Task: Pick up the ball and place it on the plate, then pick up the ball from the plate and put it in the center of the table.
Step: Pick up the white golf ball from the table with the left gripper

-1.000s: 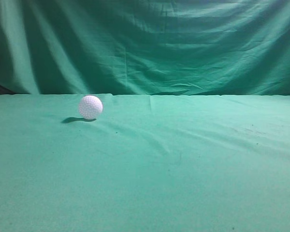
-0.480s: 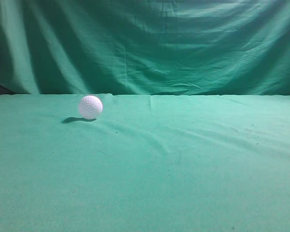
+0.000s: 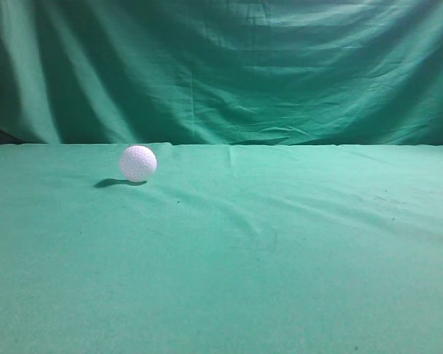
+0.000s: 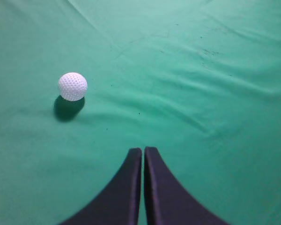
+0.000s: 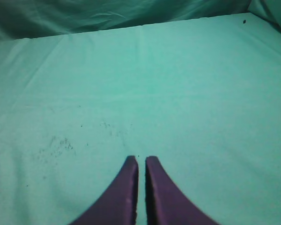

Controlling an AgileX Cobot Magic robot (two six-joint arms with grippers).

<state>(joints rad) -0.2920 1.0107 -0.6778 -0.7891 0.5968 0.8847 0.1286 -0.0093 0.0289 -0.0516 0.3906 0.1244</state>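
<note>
Ball (image 4: 72, 86) rests on table (image 4: 215, 93), ahead-left of and apart from closed, empty left end effector (image 4: 143, 151).

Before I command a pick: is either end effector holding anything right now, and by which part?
Nothing is held. The left end effector and right end effector are both shut and empty; the ball lies loose on the table.

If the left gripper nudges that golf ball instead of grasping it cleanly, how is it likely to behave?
The ball is round and sits free on the table, so it would probably roll. Its hard-looking dimpled shell likely won't deform. The left gripper, fingers together now, must open first.
</note>
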